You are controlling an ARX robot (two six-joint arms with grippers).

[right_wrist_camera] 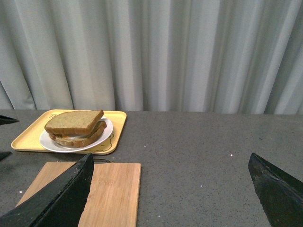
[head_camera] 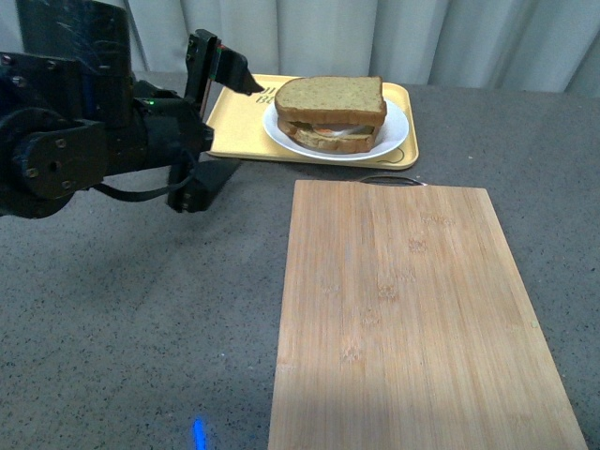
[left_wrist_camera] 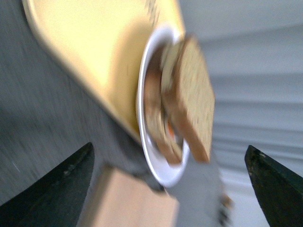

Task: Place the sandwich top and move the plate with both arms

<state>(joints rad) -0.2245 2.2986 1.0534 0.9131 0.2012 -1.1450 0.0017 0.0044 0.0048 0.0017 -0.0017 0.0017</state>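
The sandwich top [head_camera: 330,95], a brown speckled bread slice, lies on the stacked sandwich on the white plate [head_camera: 398,127]. The plate stands on the yellow tray [head_camera: 234,131] at the back of the table. My left gripper [head_camera: 225,136] is open just left of the tray, holding nothing. The left wrist view is blurred; it shows the sandwich top [left_wrist_camera: 194,99] and plate [left_wrist_camera: 151,156] ahead of the open left gripper [left_wrist_camera: 169,158]. My right gripper [right_wrist_camera: 170,158] is open and empty, far from the sandwich top [right_wrist_camera: 73,121] and plate [right_wrist_camera: 49,142]. The right arm is out of the front view.
A bamboo cutting board [head_camera: 412,319] lies in front of the tray, reaching the near table edge. The board [right_wrist_camera: 109,189] also shows in the right wrist view. Grey curtains [right_wrist_camera: 189,52] hang behind the grey table [head_camera: 122,319].
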